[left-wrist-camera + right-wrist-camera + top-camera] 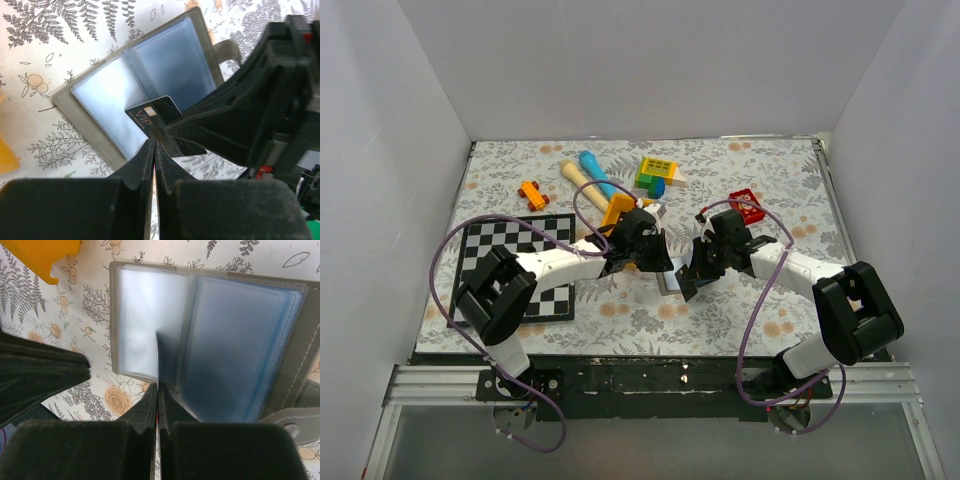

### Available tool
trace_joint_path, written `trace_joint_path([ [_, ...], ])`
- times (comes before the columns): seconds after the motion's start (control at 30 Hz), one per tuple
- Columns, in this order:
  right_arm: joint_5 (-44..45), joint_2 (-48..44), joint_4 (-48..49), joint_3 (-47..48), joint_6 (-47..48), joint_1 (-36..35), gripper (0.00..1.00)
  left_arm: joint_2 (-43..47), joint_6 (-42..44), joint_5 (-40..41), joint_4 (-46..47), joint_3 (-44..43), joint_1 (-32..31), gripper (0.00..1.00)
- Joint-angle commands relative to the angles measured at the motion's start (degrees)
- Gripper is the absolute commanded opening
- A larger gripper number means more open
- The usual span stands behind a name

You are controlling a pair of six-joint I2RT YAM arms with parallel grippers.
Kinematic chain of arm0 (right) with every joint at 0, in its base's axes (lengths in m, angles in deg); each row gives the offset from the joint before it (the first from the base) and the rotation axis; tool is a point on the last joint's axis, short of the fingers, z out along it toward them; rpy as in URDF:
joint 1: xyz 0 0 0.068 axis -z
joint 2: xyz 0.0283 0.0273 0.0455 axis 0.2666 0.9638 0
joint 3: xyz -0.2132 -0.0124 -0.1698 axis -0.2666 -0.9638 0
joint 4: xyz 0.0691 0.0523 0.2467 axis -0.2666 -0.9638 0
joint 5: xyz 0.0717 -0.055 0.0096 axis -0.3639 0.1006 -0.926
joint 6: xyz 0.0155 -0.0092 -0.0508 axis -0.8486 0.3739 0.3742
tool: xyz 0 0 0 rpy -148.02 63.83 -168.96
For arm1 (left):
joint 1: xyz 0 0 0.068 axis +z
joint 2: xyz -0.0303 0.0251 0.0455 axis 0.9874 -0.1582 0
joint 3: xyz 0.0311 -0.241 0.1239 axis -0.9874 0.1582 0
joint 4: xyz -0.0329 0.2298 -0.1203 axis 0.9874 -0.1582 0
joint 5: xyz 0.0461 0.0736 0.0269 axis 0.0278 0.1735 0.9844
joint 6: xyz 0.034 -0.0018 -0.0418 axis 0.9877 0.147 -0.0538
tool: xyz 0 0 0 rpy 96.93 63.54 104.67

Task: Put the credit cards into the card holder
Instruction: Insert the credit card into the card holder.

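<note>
The right gripper (158,390) has its fingers clamped on one credit card (152,115), holding it on edge above the open card holder (100,95), which lies flat on the flowered cloth between the two arms. No other card shows in any view. The left gripper (154,147) has its fingers pressed together with nothing seen between them, and it sits close to the card's lower corner. The main risk, as I judge it, is that the card's leading edge meets the face of a clear pocket or the centre fold rather than a pocket mouth. Nothing pins the card holder down, so a push could slide it across the cloth or flip one half shut. The pinch covers only a small part of the card, so any snag could twist it in the fingers. The two grippers are also crowded together and could knock each other. The left wrist view shows the card's printed face, its tilt and the right finger gripping it. The right wrist view shows the card only as a thin dark line near the fold, but it reveals a clear gap between the card and the left gripper, along with the snap tab (295,422). From above, the arms hide only part of the card holder.
</note>
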Motion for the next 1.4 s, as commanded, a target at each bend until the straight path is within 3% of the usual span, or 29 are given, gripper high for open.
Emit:
trace_joint_path([
  [0.0,-0.4,0.0,1.4,-0.7,-0.5,0.2,0.01,-2.6,-0.7,2.4,1.4,-0.3,-0.8,0.0],
  [0.8,-0.7,-3.7,-1.8,1.6,-0.1,0.6,0.01,-10.0,-2.4,3.0,2.0,0.9,-1.4,0.0],
  [1.37,-2.2,-1.7,3.0,3.2,-0.2,7.2,0.01,-9.7,-2.3,3.7,1.8,2.5,-1.4,0.0],
])
